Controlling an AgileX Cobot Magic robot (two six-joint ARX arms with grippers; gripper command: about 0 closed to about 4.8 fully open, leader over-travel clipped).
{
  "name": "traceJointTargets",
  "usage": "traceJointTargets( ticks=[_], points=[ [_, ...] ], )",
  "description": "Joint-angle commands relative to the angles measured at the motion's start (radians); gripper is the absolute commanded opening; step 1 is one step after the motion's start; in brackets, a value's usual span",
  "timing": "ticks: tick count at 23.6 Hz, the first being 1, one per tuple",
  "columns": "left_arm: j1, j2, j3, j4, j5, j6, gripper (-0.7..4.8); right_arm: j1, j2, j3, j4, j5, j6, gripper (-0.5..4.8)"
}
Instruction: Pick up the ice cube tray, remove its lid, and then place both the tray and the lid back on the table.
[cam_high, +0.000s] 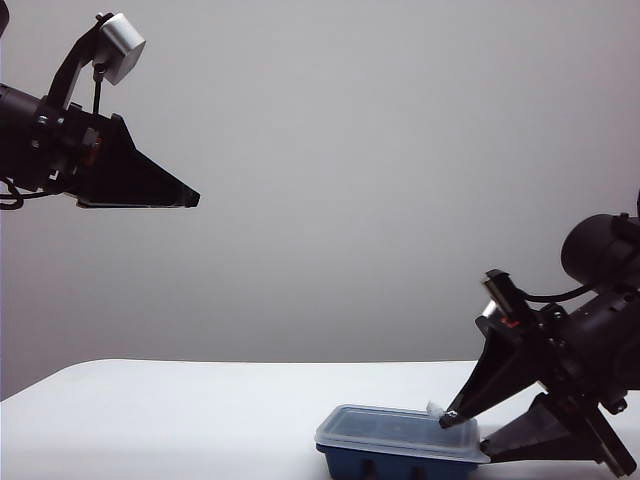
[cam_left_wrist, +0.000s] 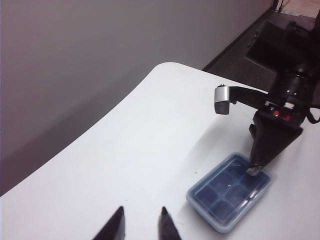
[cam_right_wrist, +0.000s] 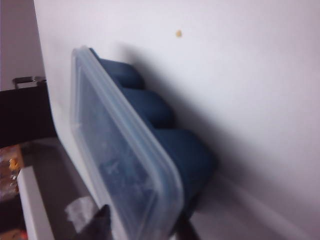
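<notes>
Just one ice cube tray (cam_high: 385, 462), lidded

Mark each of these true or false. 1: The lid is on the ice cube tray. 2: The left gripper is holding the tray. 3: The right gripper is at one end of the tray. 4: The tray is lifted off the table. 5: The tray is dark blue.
1. True: the lid covers the ice cube tray.
2. False: the left gripper hangs high above the table, far from the tray and holding nothing.
3. True: the right gripper has one finger over the lid and one beside the tray's end.
4. False: it sits on the table.
5. True.
</notes>
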Motion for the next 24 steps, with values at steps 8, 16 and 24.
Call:
traceJointTargets(
  ticks=[8,16,24],
  points=[
    [0.002,-0.004,0.0,0.013,0.003,0.004,0.9,0.001,-0.004,0.01,0.089,0.003,0.058,-0.06],
    [0.002,-0.004,0.0,0.032,0.023,0.038,4.75,0.0,-0.076,0.191,0.061,-0.262,0.217,-0.06],
    [0.001,-0.004,0.001,0.054,0.167,0.16,4.79,0.002,-0.161,0.34,-0.034,-0.452,0.316,-0.06]
  ],
)
